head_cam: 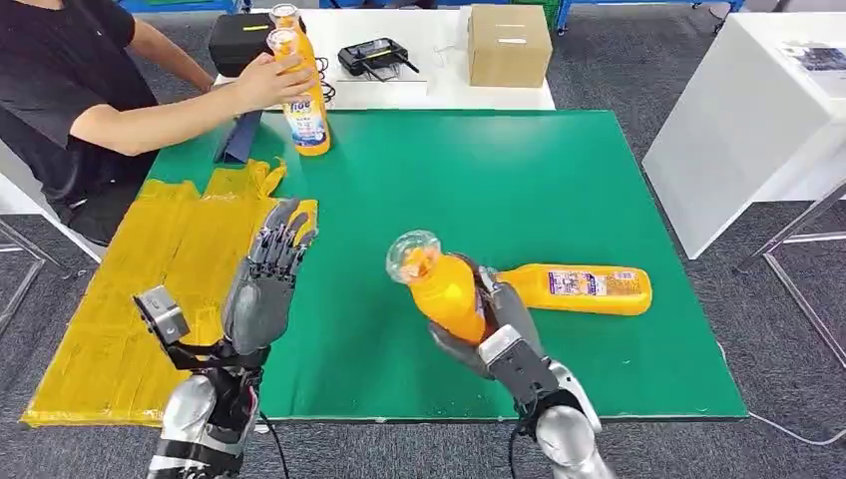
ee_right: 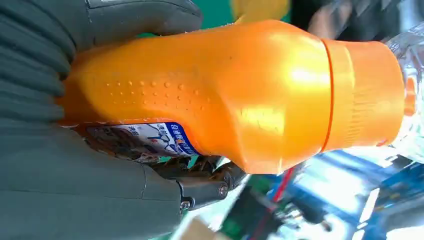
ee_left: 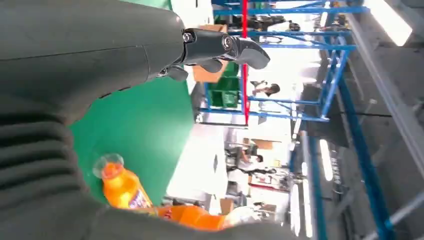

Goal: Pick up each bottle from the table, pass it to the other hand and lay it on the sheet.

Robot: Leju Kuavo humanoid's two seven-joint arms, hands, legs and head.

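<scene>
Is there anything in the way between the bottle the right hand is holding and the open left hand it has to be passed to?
Nothing visible. The right hand holds an orange bottle above the green mat. The left hand waits open beside the yellow sheet, with only bare mat between them. The other lying bottle is beside the right hand.

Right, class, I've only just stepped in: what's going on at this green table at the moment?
The robot's right hand grips an orange bottle lifted off the green table, cap end tilted towards its left hand, which is raised with nothing in it beside the yellow sheet. A second bottle lies on its side on the table. At the far edge, a person's hand holds a standing bottle.
</scene>
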